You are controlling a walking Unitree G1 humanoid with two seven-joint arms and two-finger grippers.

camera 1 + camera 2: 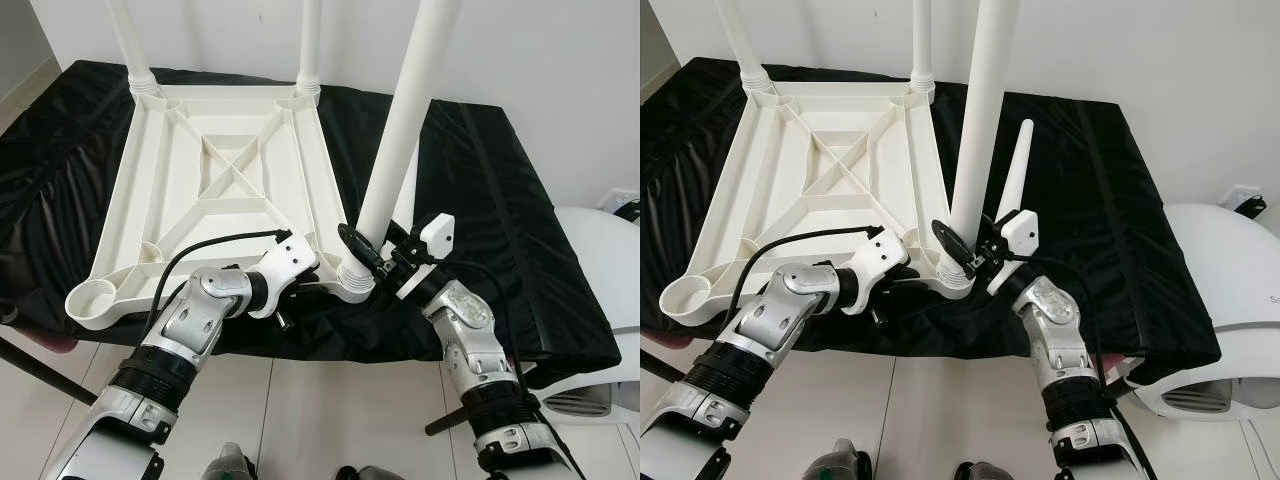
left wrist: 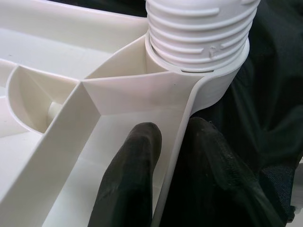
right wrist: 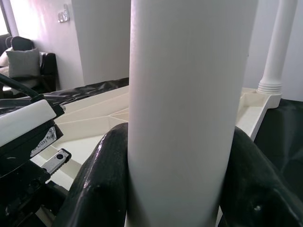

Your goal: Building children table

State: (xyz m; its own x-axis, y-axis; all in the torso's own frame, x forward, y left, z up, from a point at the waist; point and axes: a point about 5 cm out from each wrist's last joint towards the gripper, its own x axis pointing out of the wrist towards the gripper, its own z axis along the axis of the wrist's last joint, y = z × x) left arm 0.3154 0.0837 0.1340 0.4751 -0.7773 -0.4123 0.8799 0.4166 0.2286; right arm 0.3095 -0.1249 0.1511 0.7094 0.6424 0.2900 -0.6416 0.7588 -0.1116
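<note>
The white plastic table (image 1: 130, 180) lies upside down on a black-covered surface. Legs stand in its two far corners (image 1: 135, 50) (image 1: 310, 45). A third white leg (image 1: 400, 130) stands slightly tilted in the near right corner socket (image 1: 352, 280), its threaded end (image 2: 199, 33) seated there. My right gripper (image 3: 182, 137) is shut around this leg just above the socket. My left gripper (image 2: 173, 130) is shut on the table's rim beside that socket, one finger (image 2: 132, 161) inside the wall and one outside. The near left socket (image 1: 90, 298) holds nothing. Another leg (image 1: 1017, 170) lies on the cloth behind.
The black cloth (image 1: 500, 200) extends to the right of the table and ends at the near edge above a tiled floor (image 1: 330, 420). A rounded white appliance (image 1: 1230, 280) stands at the right. A white wall (image 1: 520, 50) runs close behind.
</note>
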